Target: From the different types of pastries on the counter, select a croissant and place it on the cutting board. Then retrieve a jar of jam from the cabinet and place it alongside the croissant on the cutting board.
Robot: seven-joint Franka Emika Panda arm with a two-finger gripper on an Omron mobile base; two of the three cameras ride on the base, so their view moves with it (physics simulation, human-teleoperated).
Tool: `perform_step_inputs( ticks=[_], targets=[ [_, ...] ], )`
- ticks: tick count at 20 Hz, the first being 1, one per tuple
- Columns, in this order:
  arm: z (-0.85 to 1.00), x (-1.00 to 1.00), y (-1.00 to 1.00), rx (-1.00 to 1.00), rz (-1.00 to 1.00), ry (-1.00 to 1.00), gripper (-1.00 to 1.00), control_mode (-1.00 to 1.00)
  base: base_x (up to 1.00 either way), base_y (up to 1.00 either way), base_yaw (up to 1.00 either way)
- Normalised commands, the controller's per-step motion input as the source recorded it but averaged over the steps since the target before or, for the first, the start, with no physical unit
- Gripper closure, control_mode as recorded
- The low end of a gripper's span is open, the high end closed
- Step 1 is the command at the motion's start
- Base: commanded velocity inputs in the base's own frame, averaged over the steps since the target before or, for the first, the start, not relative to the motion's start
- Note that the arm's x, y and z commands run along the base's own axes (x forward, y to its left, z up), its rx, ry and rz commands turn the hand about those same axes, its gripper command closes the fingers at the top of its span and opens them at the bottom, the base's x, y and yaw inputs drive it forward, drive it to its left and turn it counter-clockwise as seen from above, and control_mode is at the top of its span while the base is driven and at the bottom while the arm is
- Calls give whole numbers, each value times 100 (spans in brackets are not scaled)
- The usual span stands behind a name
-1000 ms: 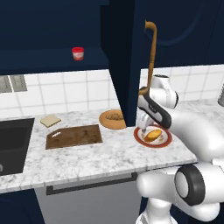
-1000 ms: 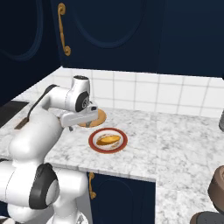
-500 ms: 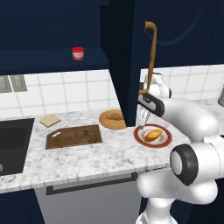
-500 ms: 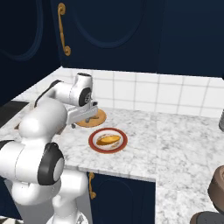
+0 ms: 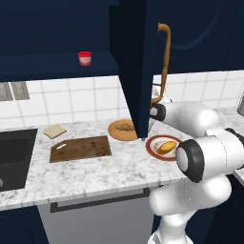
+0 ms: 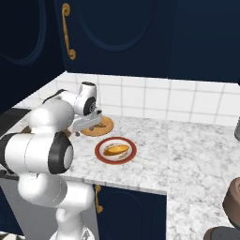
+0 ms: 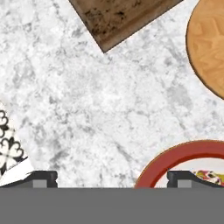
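Jaws of gripper (image 7: pixel 111 178) spread wide, empty, over bare counter (image 7: pixel 87 109).
Croissant (image 5: pixel 125 127) on tan plate (image 5: pixel 114 133), frame centre, right of cutting board (image 5: pixel 80 148).
Risk: red-rimmed plate (image 7: pixel 175 156) nearest to fingers, so wrong pastry may be picked. Open cabinet door (image 5: pixel 136 62) close to arm, so collision possible.
Versus earlier frame: arm folded closer to base, wrist swung behind door edge.

Cutting board (image 5: pixel 80 148) on table (image 5: pixel 95 171), sink (image 5: pixel 14 157) to its left, bread slice (image 5: pixel 54 131) behind its left end. Round plate (image 5: pixel 123 129) with croissant (image 5: pixel 126 127) right of board; rimmed plate (image 5: pixel 163 147) with pastry (image 5: pixel 166 146) further right. Jar (image 5: pixel 85 58) in cabinet (image 5: pixel 57 62) above.
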Motion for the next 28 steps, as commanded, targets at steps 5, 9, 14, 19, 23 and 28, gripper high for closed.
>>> perform_step_inputs(
  ticks=[5, 9, 14, 19, 23, 28],
  targets=[
    [0, 73, 0, 0, 3, 0, -100, -100, 0, 0, 0],
    [-3, 78, 0, 0, 6, 0, -100, -100, 0, 0, 0],
    [-23, 50, 0, 1, 9, 0, -100, -100, 0, 0, 0],
    [-42, 31, 0, 5, 10, 0, -100, -100, 0, 0, 0],
    [-18, 35, 0, 3, 10, -1, -100, -100, 0, 0, 0],
    [-17, 24, 0, 2, 10, 0, -100, -100, 0, 0, 0]
  ],
)
